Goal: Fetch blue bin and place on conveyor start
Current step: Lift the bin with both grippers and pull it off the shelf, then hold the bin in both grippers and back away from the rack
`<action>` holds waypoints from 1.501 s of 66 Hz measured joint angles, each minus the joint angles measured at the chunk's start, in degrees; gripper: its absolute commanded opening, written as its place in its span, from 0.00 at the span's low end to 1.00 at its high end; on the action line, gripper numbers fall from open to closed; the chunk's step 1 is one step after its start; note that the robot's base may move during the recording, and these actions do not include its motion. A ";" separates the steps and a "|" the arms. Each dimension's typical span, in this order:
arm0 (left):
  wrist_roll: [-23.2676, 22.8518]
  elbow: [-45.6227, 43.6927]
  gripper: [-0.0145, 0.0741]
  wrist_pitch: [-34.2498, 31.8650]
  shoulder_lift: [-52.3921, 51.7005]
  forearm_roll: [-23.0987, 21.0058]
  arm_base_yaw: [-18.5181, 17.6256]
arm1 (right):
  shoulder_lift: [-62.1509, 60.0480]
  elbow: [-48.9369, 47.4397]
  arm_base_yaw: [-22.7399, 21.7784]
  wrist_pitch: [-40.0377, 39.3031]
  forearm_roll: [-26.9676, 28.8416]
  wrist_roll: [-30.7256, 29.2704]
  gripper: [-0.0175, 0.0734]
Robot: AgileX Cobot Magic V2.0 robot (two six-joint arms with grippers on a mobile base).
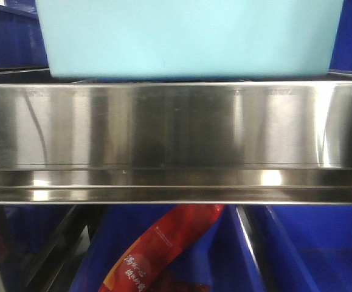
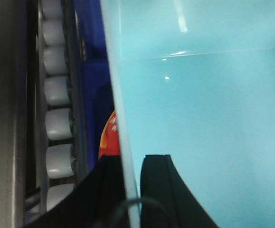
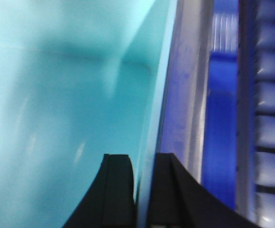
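The pale cyan plastic bin [image 1: 188,36] is held up in the air behind the shiny stainless-steel beam [image 1: 176,128], left pincer [image 2: 131,160] and right pincer [image 3: 142,159] each pinching a thin side wall, so an uneven pull may twist it loose.

So the blue bin [image 2: 208,118] fills most of the shot, pale cyan inside, with its thin rim running top to bottom. The left gripper [image 2: 131,190] has one black finger on either side of that rim, pinching the wall. Off to the left there's a dark blue crate [image 2: 92,71], a bit of red packet [image 2: 109,137], a row of grey rollers [image 2: 57,123] and a metal rail [image 2: 6,118].
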 measured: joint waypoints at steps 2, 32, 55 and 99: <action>0.00 -0.15 0.04 0.10 -0.68 0.00 -0.13 | -1.18 0.00 0.00 0.00 -0.01 0.00 0.02; -0.62 -0.73 0.04 3.08 -14.88 0.60 -3.89 | -16.28 0.00 0.00 1.12 1.79 0.13 0.02; -0.62 -0.73 0.04 3.67 -16.73 1.04 -3.88 | -17.47 0.00 0.13 1.40 2.69 0.13 0.02; -0.73 -0.73 0.04 3.91 -16.73 1.04 -4.01 | -17.47 0.00 0.13 1.63 2.69 0.13 0.02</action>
